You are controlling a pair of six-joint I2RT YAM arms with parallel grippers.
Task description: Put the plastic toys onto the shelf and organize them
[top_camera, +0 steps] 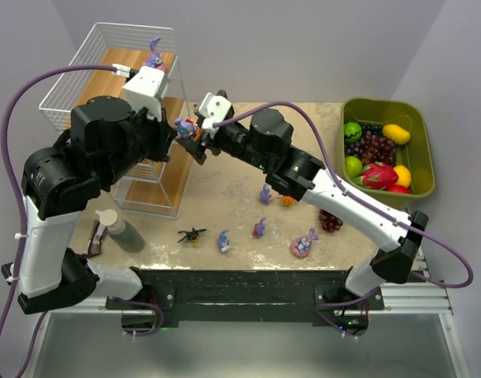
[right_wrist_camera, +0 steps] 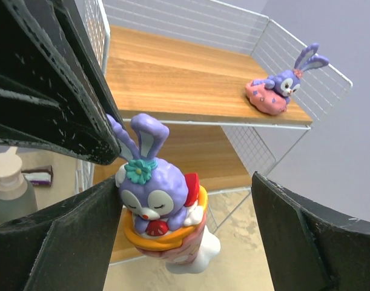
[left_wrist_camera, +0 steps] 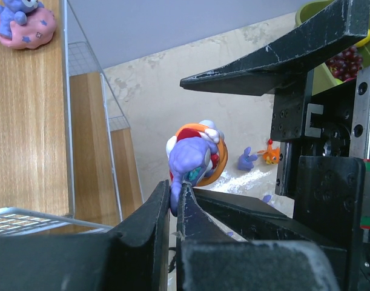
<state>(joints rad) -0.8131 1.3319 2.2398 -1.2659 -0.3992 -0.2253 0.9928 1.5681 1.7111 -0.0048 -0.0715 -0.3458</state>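
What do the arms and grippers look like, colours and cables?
The left arm and right arm have white links and bulky black joints. A purple cable runs to each wrist. The left gripper and right gripper have scuffed black fingers.

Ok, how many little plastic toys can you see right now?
8. One bunny on the shelf's top board, another bunny in the left jaws, six on the table: purple bunny, orange figure, black insect, two purple figures, pink-based bunny. Arms may hide others.

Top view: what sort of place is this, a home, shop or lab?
Likely a robot lab bench: left arm and right arm bolted to a table, plain walls, staged props like the shelf and fruit bin.
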